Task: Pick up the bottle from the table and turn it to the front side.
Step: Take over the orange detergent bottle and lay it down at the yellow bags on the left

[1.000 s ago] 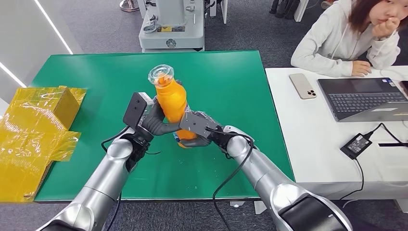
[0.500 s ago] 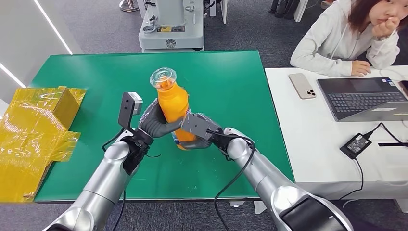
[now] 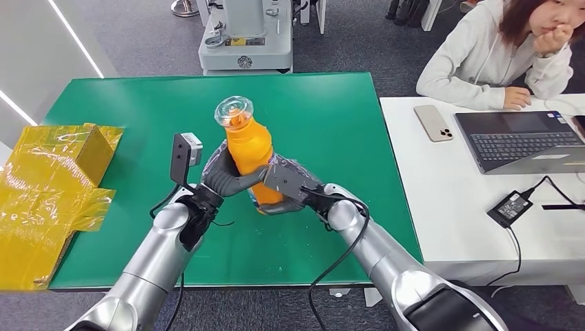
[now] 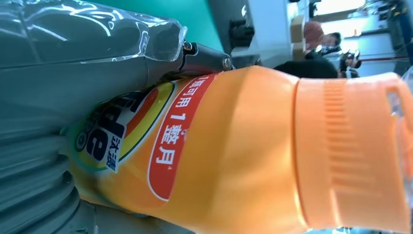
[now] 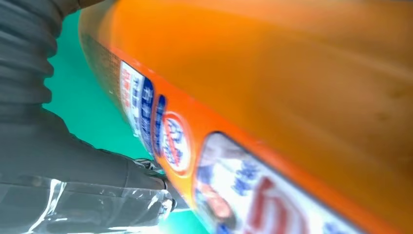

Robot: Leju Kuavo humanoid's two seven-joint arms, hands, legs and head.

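Observation:
An orange bottle [image 3: 250, 148] with a clear cap stands nearly upright above the green table [image 3: 124, 110], tilted slightly toward the far left. My left hand [image 3: 222, 174] grips its middle from the left side. My right hand [image 3: 286, 186] holds its lower body from the right side. Up close in the left wrist view the bottle [image 4: 243, 146] turns a red and yellow label toward the left hand [image 4: 58, 87]. In the right wrist view the bottle [image 5: 292, 78] shows a printed label beside the right hand [image 5: 58, 146].
A yellow wrapped box [image 3: 52, 179] lies at the table's left edge. A white side table [image 3: 469, 221] on the right bears a laptop [image 3: 524, 141], a phone [image 3: 434, 123] and a charger [image 3: 509, 209]; a person [image 3: 497, 52] sits behind it. A grey machine [image 3: 245, 34] stands beyond the table.
The bottle has swung a little more upright in both hands, and my left wrist has rotated, its camera moving to the left. Over the last half second both hands moved a little.

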